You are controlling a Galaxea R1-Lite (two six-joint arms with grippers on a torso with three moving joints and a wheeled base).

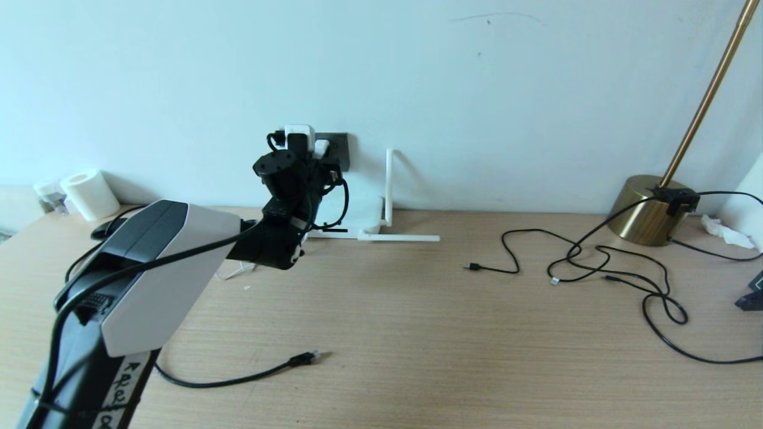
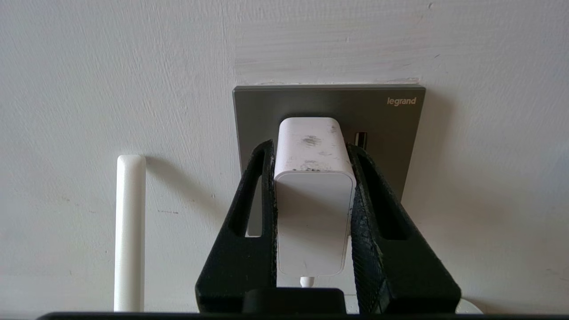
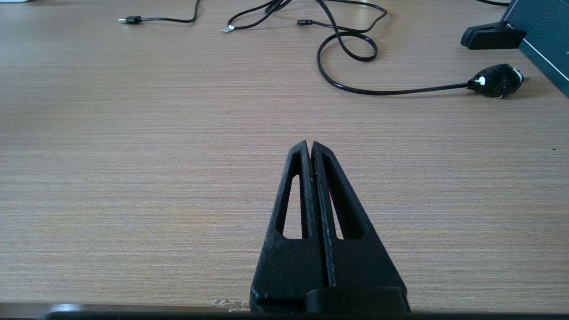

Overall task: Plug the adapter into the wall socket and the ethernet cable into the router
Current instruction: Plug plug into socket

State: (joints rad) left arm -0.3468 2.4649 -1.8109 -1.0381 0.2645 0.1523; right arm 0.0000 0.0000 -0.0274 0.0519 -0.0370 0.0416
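Note:
In the left wrist view my left gripper is shut on the adapter, a small white rounded plug held by its two sides. Its far end sits against the dark grey wall socket, and its thin white cord leaves the near end. In the head view the left arm reaches up to the wall socket. The router stands below the socket, mostly hidden behind the arm, with one antenna upright. The ethernet cable lies on the table, its plug free. My right gripper is shut and empty above the table.
Thin black USB cables sprawl over the right of the table, near a brass lamp base. A paper roll stands at the back left. A dark box and a black plug lie far right.

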